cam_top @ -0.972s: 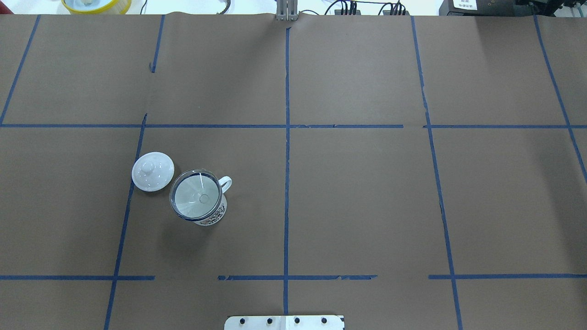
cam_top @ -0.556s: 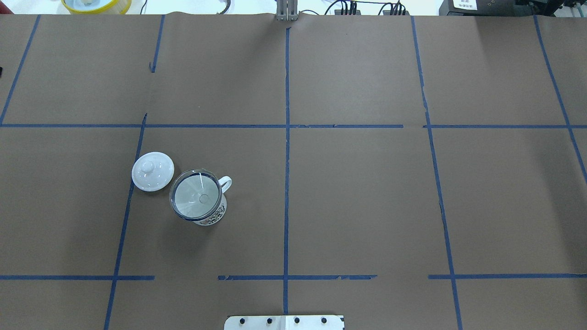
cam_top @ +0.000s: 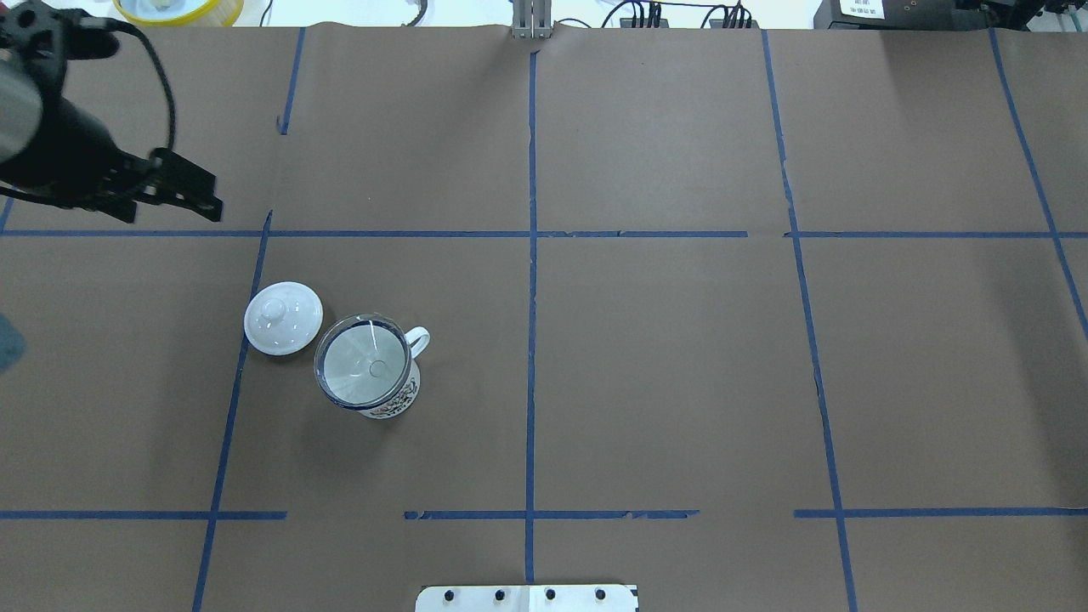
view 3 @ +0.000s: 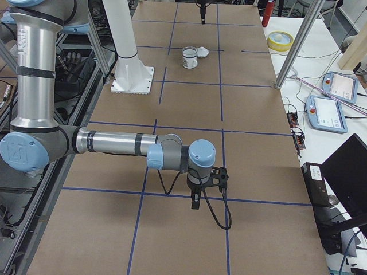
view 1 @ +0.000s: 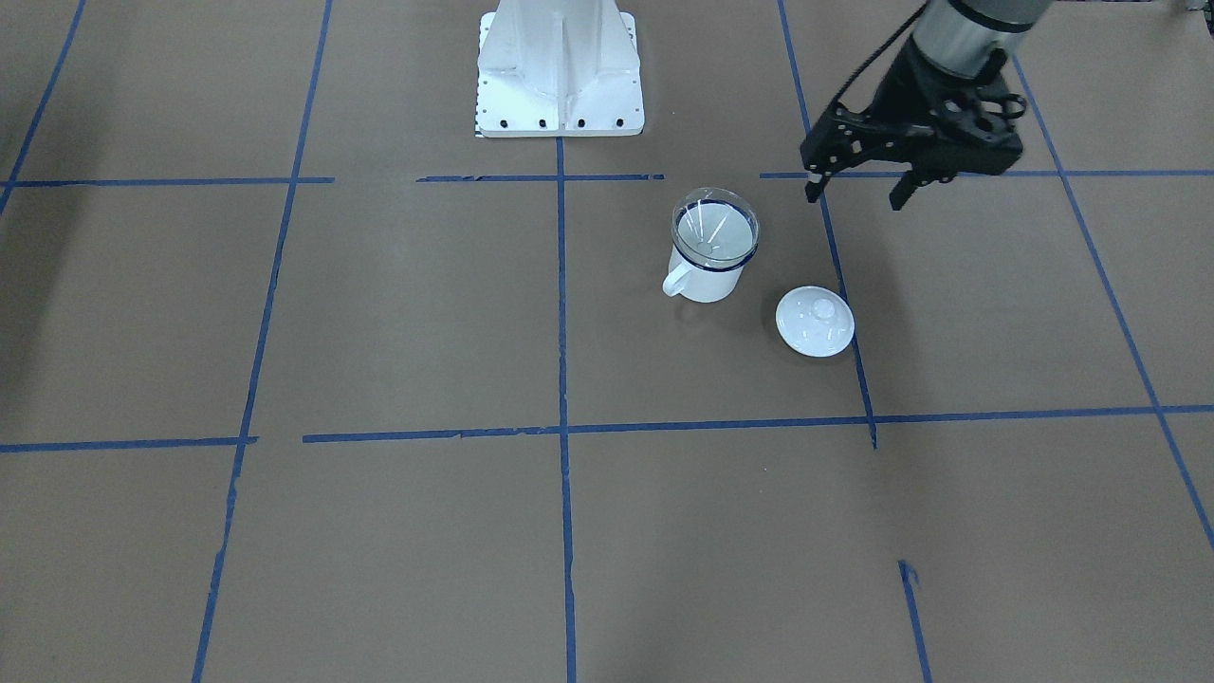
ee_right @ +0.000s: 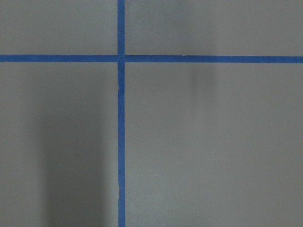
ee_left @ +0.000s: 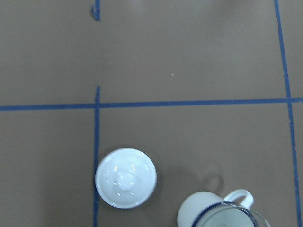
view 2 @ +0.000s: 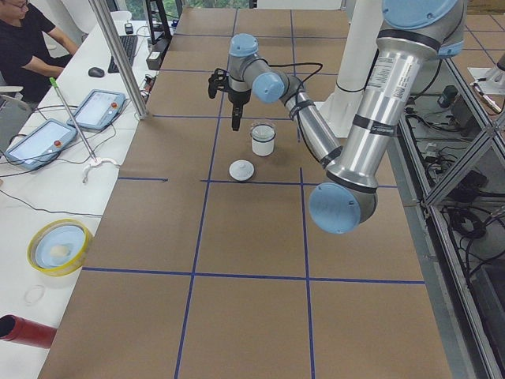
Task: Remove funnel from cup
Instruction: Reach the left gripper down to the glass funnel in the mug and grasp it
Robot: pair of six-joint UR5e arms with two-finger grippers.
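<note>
While the clear funnel (cam_top: 364, 365) sits nested in the white cup (view 1: 707, 280), at 8 o'clock from the centre of the desk (cam_top: 680, 382) seen from overhead, my left pincer (view 1: 854, 197) hangs released, well apart at the cup's 10 o'clock. I judge it best to come down straddling the funnel's rim, clear of the lid (cam_top: 283, 318) just beside. My right pincer (view 3: 195, 201) is far off; it is open and still. Blue tape (cam_top: 531, 297) grids the brown desk; an operator (view 2: 24, 47) sits alongside.
</note>
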